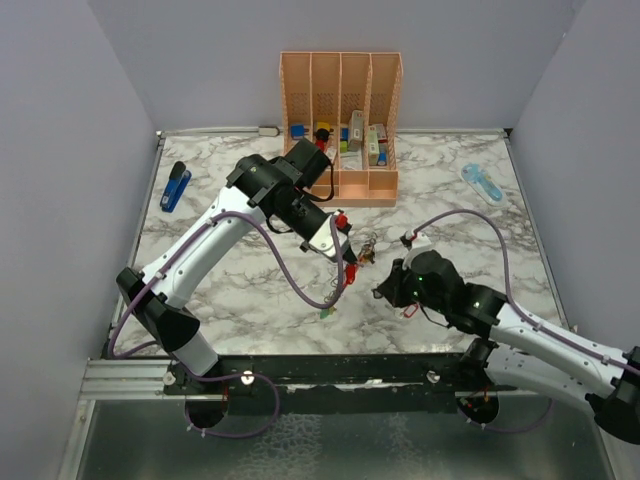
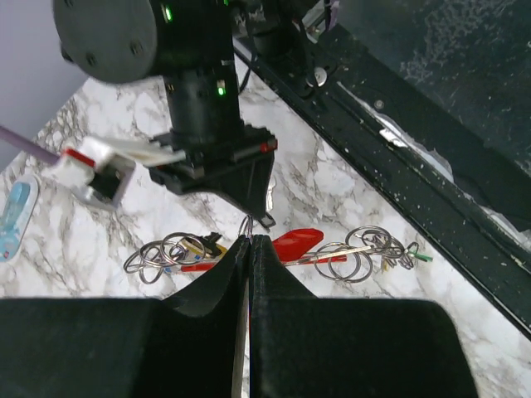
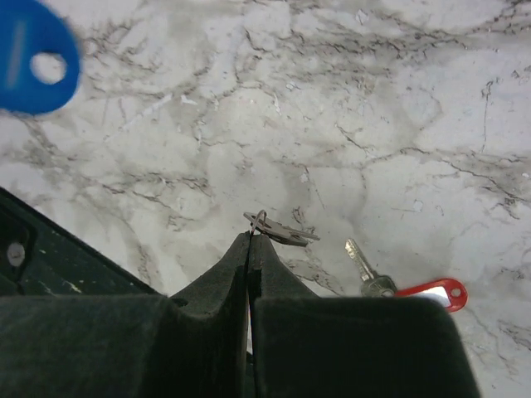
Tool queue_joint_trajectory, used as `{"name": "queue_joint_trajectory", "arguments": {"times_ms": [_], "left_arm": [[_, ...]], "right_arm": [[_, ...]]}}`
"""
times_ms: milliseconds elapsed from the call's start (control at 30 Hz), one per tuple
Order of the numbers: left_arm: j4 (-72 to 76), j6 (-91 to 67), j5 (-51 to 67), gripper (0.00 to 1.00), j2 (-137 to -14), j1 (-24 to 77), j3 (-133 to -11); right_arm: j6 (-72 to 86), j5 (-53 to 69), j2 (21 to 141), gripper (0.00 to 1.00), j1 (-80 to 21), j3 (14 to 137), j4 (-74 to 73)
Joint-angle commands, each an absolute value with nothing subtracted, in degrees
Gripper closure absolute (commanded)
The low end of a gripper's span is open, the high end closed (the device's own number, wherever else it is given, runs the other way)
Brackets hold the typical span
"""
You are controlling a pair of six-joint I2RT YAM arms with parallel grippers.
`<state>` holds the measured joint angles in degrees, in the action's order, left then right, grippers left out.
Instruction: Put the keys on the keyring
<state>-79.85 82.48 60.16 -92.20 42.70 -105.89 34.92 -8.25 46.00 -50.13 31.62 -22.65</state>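
Observation:
My left gripper (image 2: 249,239) is shut on a thin silver ring (image 2: 246,225). Below its tips is a bunch of silver rings and keys (image 2: 357,253) strung around a red piece (image 2: 300,242) that looks like the keyring; a green tag (image 2: 421,257) is at its right end. In the top view the bunch (image 1: 366,250) is mid-table beside my left gripper (image 1: 350,262). My right gripper (image 3: 250,235) is shut on a small ring carrying a silver key (image 3: 282,231), well above the table. It faces the left gripper closely (image 1: 381,291).
A key with a red tag (image 3: 431,293) lies right of my right gripper. A blurred blue tag (image 3: 33,58) shows at the upper left. An orange organiser (image 1: 340,125) stands at the back, a blue stapler (image 1: 175,186) far left, a light blue item (image 1: 482,183) far right.

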Motion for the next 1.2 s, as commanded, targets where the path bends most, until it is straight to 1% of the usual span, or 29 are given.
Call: {"name": "queue_joint_trajectory", "arguments": {"times_ms": [0,133,233,633,933,1167], "left_arm": [[-80.65,83.73,67.56,1.0,-90.87,43.05,-105.75],[-80.68,82.99,68.41,1.0,-91.14,42.99,-105.8],[-80.68,82.11,69.51,1.0,-91.22,43.05,-105.86],[-80.6,80.95,70.86,1.0,-91.41,42.96,-104.14],[-80.68,80.95,69.91,1.0,-91.64,42.97,-104.87],[-80.68,80.83,71.49,1.0,-92.24,42.95,-105.36]], "right_arm": [[36.1,-9.14,50.82,0.99,-49.83,30.15,-17.49],[35.68,-8.39,53.46,0.99,-49.86,30.12,-16.42],[35.17,-8.83,52.77,0.99,-49.83,30.15,-16.13],[34.65,-8.89,43.46,0.99,-49.83,29.13,-18.54],[28.84,-0.5,30.89,0.99,-49.83,28.66,-16.23],[25.12,4.78,26.66,0.99,-49.83,31.28,-15.56]]}}
